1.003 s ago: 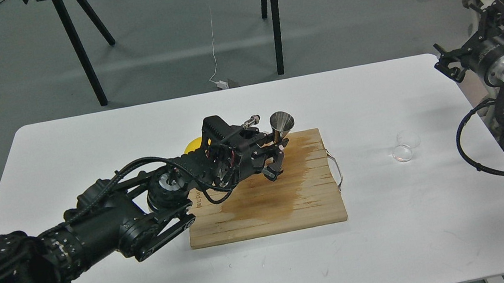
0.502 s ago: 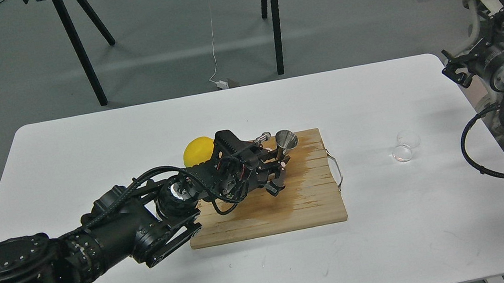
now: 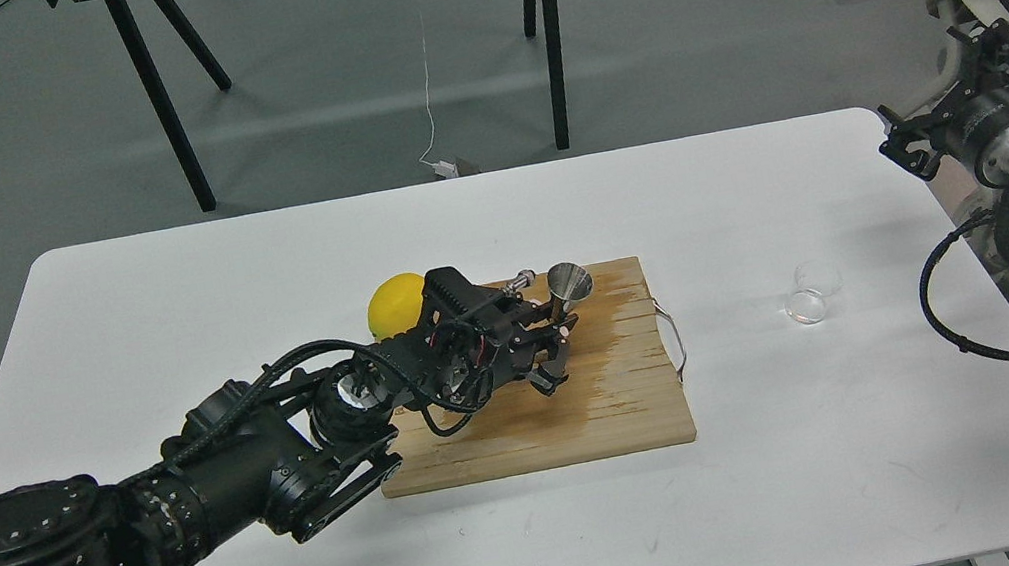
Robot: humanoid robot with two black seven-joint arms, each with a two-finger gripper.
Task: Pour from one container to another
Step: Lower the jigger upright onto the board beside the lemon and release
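Observation:
The steel jigger (image 3: 569,283) is held just above the far edge of the wooden cutting board (image 3: 627,415), wide cone up. My left gripper (image 3: 556,341) reaches in from the left and is shut on the jigger's narrow waist. The small clear glass cup (image 3: 810,293) stands alone on the white table (image 3: 163,297), right of the board and well away from both grippers. The black far end of my right arm (image 3: 905,141) hangs beyond the table's right edge, above and right of the cup. Its fingers are wide open.
A yellow lemon (image 3: 391,303) sits at the board's far left corner, behind my left wrist. The board has a dark wet stain and a metal wire handle (image 3: 673,337) on its right side. Black trestle legs (image 3: 175,122) stand on the floor beyond the table.
My left gripper has come down and slightly back with the jigger, from raised above the board to low at its far edge, uncovering the lemon. The right arm shifted a little.

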